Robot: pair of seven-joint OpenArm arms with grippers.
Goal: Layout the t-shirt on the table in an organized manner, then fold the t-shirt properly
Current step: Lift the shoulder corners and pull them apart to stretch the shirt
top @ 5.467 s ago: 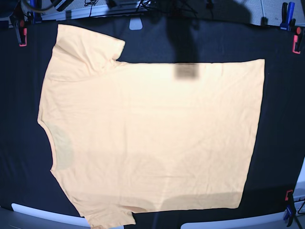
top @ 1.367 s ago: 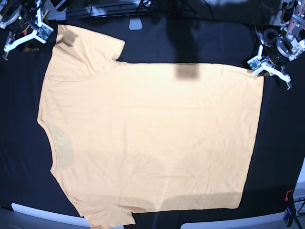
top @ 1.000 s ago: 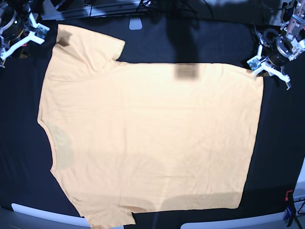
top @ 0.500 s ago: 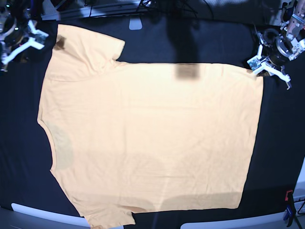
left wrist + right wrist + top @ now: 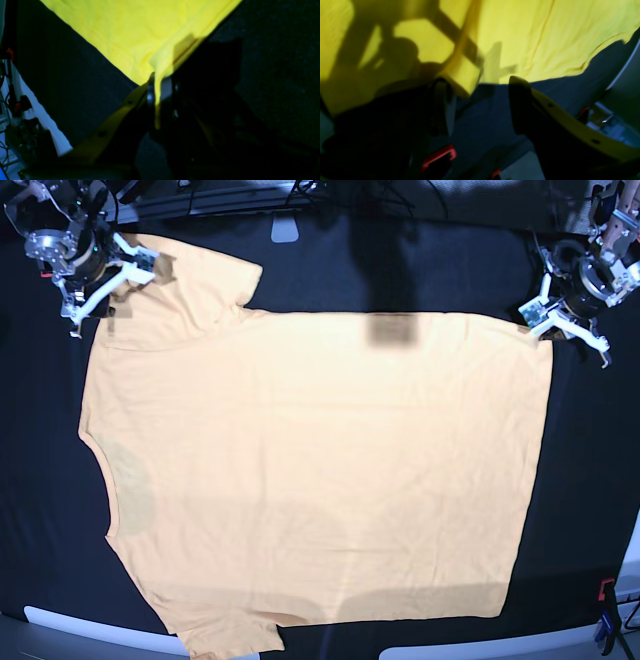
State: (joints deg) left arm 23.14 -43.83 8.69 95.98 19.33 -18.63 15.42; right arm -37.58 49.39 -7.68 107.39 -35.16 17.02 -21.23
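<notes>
Peach cloth sits pinched in the left fingers [image 5: 160,85] at a hem corner; the right fingers [image 5: 480,100] gape over the sleeve edge. With the t-shirt [image 5: 320,470] flat on the worktop [image 5: 590,480], both should clamp before lifting evenly.

Black cloth table [image 5: 590,480], peach t-shirt [image 5: 320,470] spread flat across it

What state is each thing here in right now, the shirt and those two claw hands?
t-shirt: spread flat on the table, unfolded, one far hem corner pinched.
left gripper: shut on that hem corner of the t-shirt.
right gripper: open, jaws wide at the sleeve edge, holding nothing.
</notes>
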